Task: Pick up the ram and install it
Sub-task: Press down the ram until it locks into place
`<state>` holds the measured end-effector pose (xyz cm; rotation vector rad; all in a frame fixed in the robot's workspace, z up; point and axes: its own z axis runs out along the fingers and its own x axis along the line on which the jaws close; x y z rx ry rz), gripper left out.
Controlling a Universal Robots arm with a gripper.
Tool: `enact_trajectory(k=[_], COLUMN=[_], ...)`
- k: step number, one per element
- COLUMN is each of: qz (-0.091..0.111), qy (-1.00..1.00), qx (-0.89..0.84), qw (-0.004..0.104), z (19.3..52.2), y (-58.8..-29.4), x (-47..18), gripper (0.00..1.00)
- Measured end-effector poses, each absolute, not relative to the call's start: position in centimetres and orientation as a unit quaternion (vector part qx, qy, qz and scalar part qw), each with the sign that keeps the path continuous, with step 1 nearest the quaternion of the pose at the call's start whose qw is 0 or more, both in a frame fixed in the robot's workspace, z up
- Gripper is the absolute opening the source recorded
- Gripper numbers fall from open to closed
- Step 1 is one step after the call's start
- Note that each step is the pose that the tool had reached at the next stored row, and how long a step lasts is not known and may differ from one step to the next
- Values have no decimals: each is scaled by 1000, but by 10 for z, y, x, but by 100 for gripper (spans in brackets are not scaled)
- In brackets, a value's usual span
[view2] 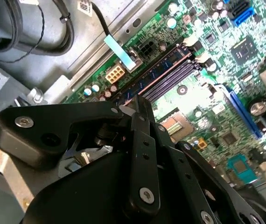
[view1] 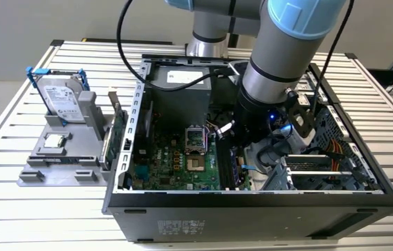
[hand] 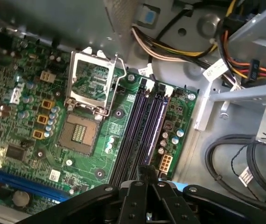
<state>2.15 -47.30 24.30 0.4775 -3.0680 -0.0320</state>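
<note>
Matt black plastic hand [view2: 137, 105], glossy green motherboard [hand: 100, 154].

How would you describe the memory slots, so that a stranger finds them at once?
Look inside the open black computer case, at the green motherboard. Beside the square silver processor socket frame lie long dark parallel memory slots with white end clips. The other long slot is bright blue and lies crosswise.
</note>
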Motion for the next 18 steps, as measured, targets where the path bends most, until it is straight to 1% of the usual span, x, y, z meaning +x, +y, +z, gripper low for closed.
enact_trajectory(k=[18], qz=[-8], qy=[-961], qx=[277], qw=[19], z=[243], y=[-473], x=[21], gripper=[0])
